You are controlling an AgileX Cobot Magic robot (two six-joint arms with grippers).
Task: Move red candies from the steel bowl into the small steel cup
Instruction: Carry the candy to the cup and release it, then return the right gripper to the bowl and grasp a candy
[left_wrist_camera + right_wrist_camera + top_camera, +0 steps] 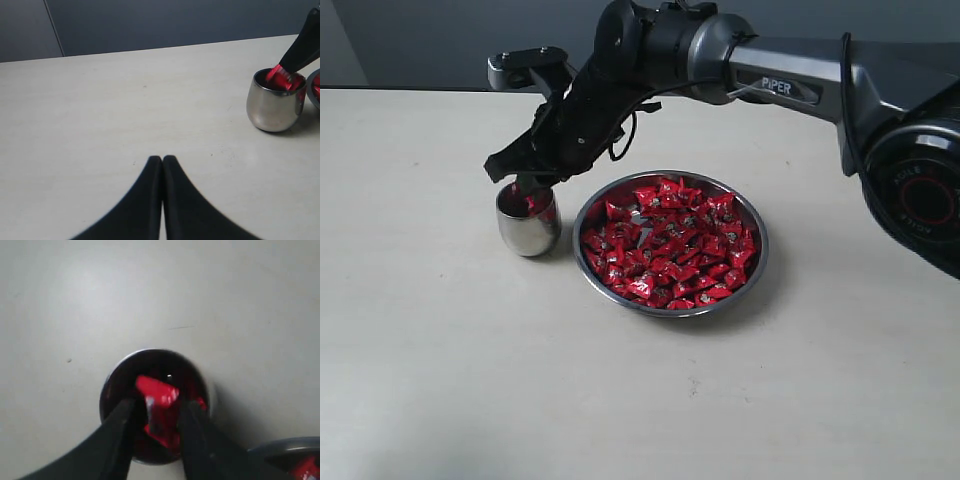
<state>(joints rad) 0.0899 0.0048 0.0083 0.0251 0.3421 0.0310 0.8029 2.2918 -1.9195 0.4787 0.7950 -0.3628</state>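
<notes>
On the pale beige tabletop (440,360), a wide, shallow, shiny steel bowl (763,250) sits near centre. A small, polished, round-sided steel cup (525,235) stands upright just beside it, on its left in the exterior view. Whether the two rims touch: cannot tell.

Bowl contents: many small red candies (670,245) in shiny crinkled wrappers, heaped across most of the bowl. A small bare patch of steel shows near its far-left side.

Right arm: grey and black, marked "PIPER". It reaches in from the right of the exterior view, across the far edge of the steel bowl, and tilts down to the cup. The right gripper (530,195) hangs at the cup's mouth.

Right wrist view: the right gripper (159,407) has its two dark fingers (122,415) set a candy's width apart. They are opening, letting go of a candy (156,390) in a red wrapper, directly over the open mouth of the steel cup (150,351). More red shows inside against the cup wall; candy or reflection, cannot tell.

Left wrist view: the released candy (279,76) is dropping in at the cup's rim, partly below it. The steel cup (272,107) is well apart from the left gripper (162,161). The black fingers of the left gripper are pressed together, with nothing between them, above bare tabletop.
</notes>
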